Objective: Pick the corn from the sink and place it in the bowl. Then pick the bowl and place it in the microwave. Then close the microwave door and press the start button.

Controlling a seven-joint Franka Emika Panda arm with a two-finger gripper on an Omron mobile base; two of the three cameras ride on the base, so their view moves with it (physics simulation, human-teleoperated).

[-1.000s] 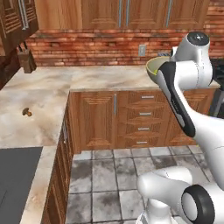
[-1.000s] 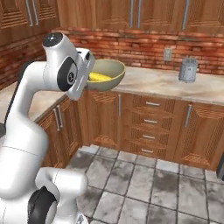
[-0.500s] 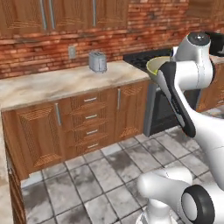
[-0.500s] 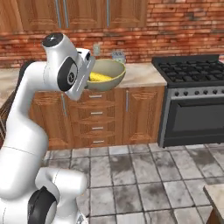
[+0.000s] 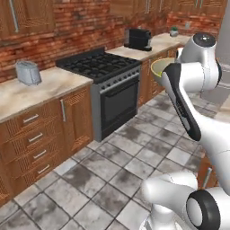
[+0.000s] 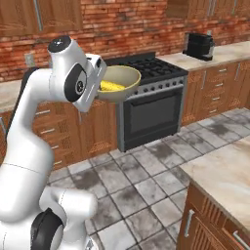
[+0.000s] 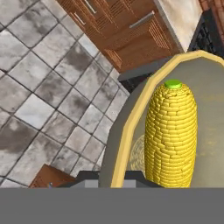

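We're carrying the bowl (image 6: 118, 83) at the upper left of the right base view, jaws clamped on its rim, corn (image 7: 171, 136) lying loose inside. Risk as we judge it: a rim-only grip tilting and the cob rolling out. Fingertips are hidden behind the rim.

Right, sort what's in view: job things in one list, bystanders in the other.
Part of the job:
- bowl, carried by the gripper, which is shut on its rim
- corn, lying inside the bowl

Just standing about:
- stove
- toaster on the counter
- black coffee machine
- wooden drawers
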